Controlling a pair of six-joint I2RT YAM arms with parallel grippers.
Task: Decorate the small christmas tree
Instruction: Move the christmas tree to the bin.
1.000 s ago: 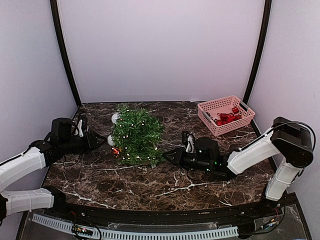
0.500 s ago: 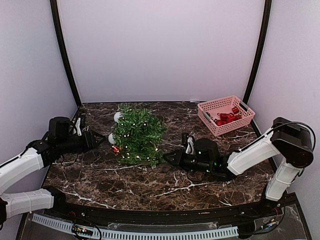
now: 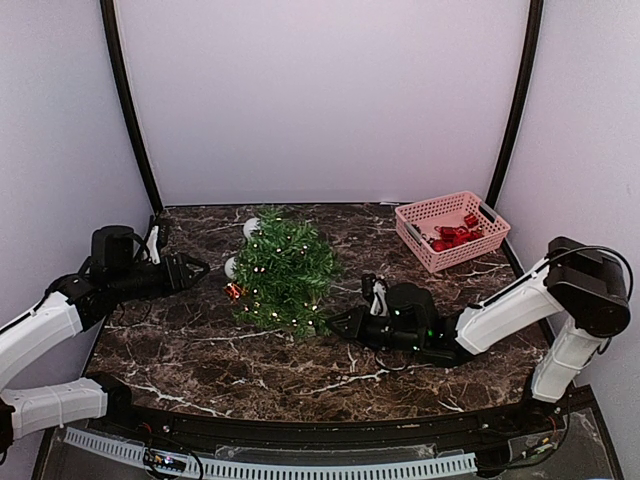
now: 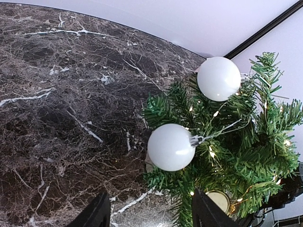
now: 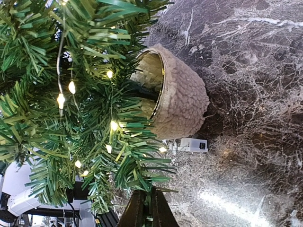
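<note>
My right gripper (image 3: 335, 320) is clenched on a low outer branch of the small christmas tree (image 3: 285, 270), a bushy thing of dark green needle branches strung with tiny warm lights; it sits left of centre on the dark marble-patterned table (image 3: 400, 372). My left gripper (image 3: 197, 268) stands released with nothing between its fingers; it is near the tree's left side, not touching it.

From my right wrist I see the woven beige pot (image 5: 184, 101) at the tree's foot and a small white switch box (image 5: 193, 144) beside it; I cannot tell whether the pot sits flat or tips.

Two glossy white ball ornaments (image 4: 171, 147) hang on the side facing my left wrist; a small red ornament (image 3: 234, 292) shows low on that side too. More red ornaments (image 3: 452, 236) lie in the pink plastic lattice basket (image 3: 492, 226), well apart at the far right.

I judge this a steadying step: the right pinch should hold firm without dragging, lest the pot topple or the light wire pull; the left should move only along clear table, since a brush could knock the white balls off their hooks.
</note>
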